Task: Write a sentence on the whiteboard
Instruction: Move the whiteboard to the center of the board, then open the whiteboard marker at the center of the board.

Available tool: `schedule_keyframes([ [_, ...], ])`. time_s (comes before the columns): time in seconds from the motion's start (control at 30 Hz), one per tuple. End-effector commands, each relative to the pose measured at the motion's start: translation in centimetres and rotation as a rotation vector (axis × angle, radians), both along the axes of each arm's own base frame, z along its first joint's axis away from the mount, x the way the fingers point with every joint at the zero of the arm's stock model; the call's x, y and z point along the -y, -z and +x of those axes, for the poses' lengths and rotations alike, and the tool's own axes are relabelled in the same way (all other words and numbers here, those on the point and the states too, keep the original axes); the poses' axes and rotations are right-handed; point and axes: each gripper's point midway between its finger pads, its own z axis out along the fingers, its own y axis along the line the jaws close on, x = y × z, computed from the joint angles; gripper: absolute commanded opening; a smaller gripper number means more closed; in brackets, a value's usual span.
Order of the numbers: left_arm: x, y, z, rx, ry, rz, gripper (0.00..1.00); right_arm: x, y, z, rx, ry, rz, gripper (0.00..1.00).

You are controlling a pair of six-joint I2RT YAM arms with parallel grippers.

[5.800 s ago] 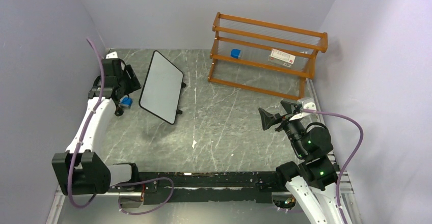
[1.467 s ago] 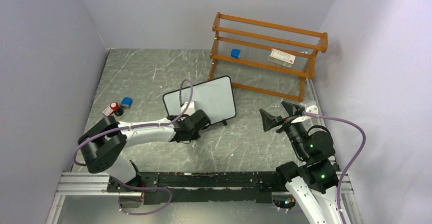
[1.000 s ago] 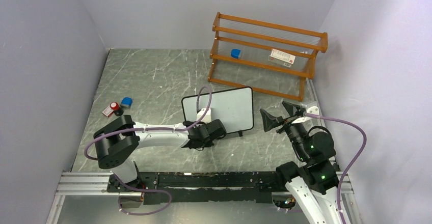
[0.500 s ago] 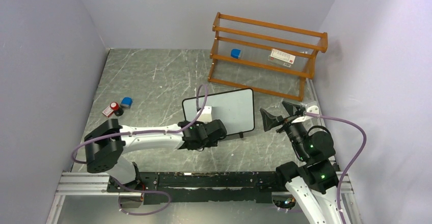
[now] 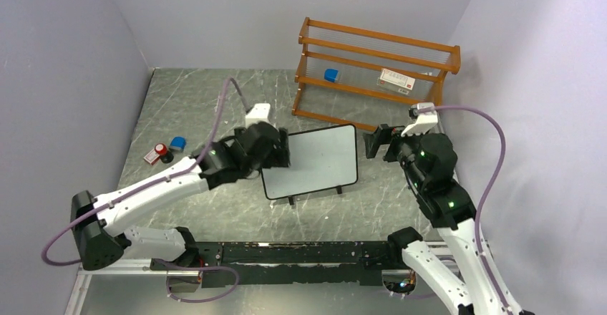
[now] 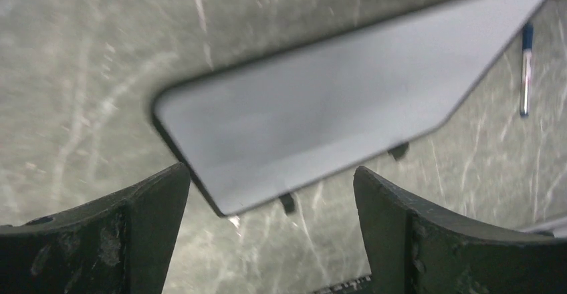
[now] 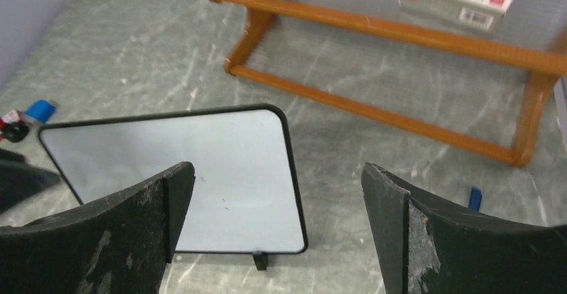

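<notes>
Whiteboard (image 5: 315,161): sits on the bench (image 5: 215,107) between the two arms, just in front of the orange rack (image 5: 376,79), with two small feet at its near edge.
Tilt: we cannot tell whether it lies flat or leans back on those feet.
Sentence: we see none of it; the board's face is blank.
Left claw (image 6: 271,177): spread wide above the board's left end, holding nothing.
Right claw (image 7: 277,172): just as wide open, hovering off the board's right end, empty.
Pen: a blue pen (image 6: 525,73) lies on the bench near the board's right end, untouched.
Handling: we judge the board light, thin and stiff. Its glossy face looks slippery, so pads would slide there.
Where to hold: we would pinch the black frame at a short edge or corner, clear of the writing area.
Risk: light and on small feet, it will likely skate or tip under pen pressure unless one claw steadies it.
</notes>
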Motion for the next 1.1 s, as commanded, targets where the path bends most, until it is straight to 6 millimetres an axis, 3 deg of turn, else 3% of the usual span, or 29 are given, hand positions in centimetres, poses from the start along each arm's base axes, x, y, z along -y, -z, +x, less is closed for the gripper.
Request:
schedule_keyframes([
  [0.0, -2.2, -4.7, 2.0, 0.108, 0.09, 0.028, 0.96, 1.2, 2.7, 0.1, -0.165, 0.1, -0.01, 1.0],
  [0.13, -5.1, -8.5, 3.9, 0.206, 0.074, 0.008, 0.97, 1.8, 5.1, 0.8, -0.298, 0.177, -0.028, 1.0],
  [0.27, -8.5, -10.0, 5.5, 0.264, 0.035, -0.009, 0.98, 2.5, 6.4, 1.2, -0.384, 0.254, -0.03, 1.0],
  [0.6, -14.1, -6.8, 7.0, 0.288, -0.047, 0.045, 0.98, 7.3, 11.1, 2.0, -0.58, 0.435, 0.058, 1.0],
  [0.83, -15.9, -5.8, 5.6, 0.333, -0.11, 0.11, 0.98, 12.1, 16.1, 1.9, -0.692, 0.595, 0.216, 1.0],
  [1.07, -16.0, -4.0, 5.2, 0.333, -0.108, 0.148, 0.98, 14.3, 20.1, 1.9, -0.758, 0.705, 0.212, 0.97],
])
